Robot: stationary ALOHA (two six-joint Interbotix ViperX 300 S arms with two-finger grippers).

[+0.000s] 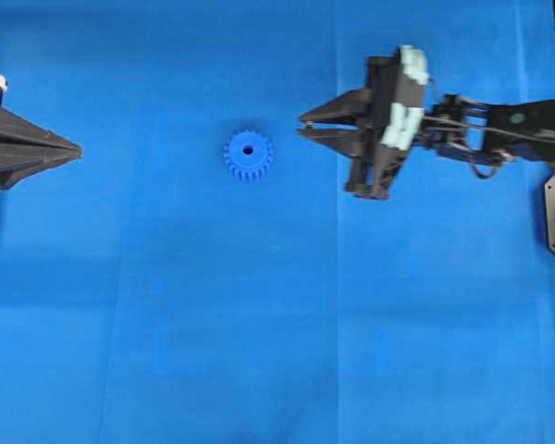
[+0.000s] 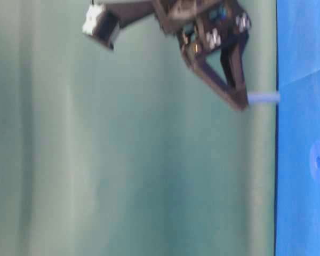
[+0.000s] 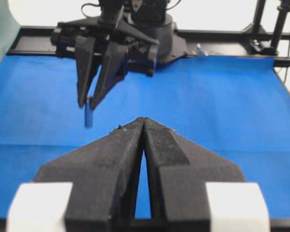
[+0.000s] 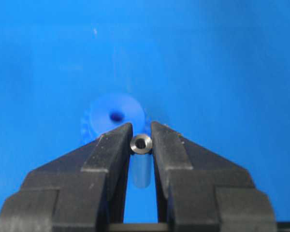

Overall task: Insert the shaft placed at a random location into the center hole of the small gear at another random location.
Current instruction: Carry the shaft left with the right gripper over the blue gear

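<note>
Blue-clothed table (image 1: 259,351); right gripper (image 4: 140,140), fingers pinching the shaft (image 4: 140,143), must carry it to the small gear (image 1: 248,154) at nine o'clock; left gripper (image 1: 74,149) fingers pressed together.

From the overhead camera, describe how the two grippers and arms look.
Both grippers are matte black with long fingers tapering to a point. The left gripper has white blocks at its base. The right gripper carries a pale green block on its black wrist, and thin black cables loop along the arm behind it.

Bare cloth (image 1: 259,324) all round small gear (image 1: 249,154), center hole (image 1: 248,149) unobstructed
</note>
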